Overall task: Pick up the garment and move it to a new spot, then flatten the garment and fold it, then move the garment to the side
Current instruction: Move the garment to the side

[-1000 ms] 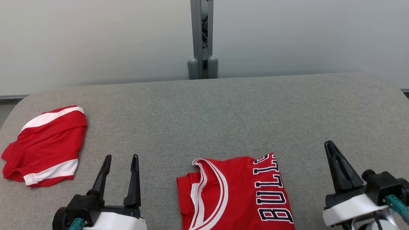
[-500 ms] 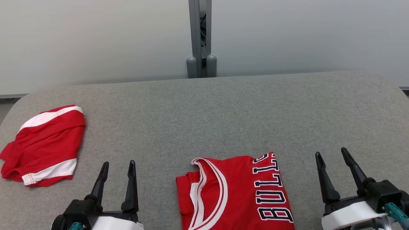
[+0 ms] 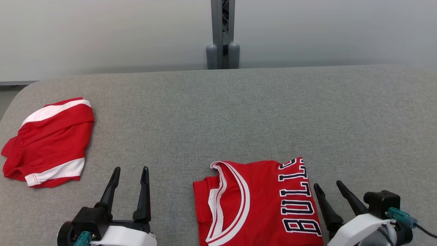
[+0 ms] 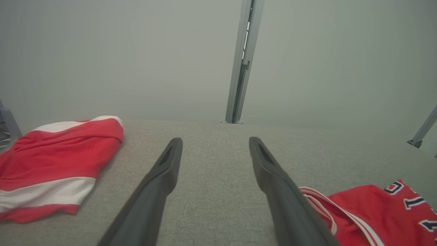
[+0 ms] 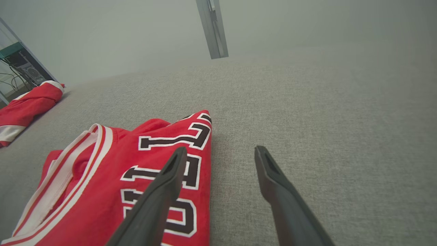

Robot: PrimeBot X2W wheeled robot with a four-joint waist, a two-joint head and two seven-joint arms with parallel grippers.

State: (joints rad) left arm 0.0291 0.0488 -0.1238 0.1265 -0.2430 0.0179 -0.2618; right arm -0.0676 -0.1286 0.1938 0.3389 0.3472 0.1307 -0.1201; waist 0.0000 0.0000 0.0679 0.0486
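Folded red Bulls jersey lies flat on grey bench, neckline twd its left side, lettering along its right. Just beside jersey's right edge: right gripper, fingers spread open w/ nothing btwn them. In right wrist view one finger sits over the lettering, the other over bare bench. Left of jersey & apart from it: left gripper, fingers open, empty. Red-and-white shorts bunched well left of jersey. Grey post stands beyond jersey, behind bench.
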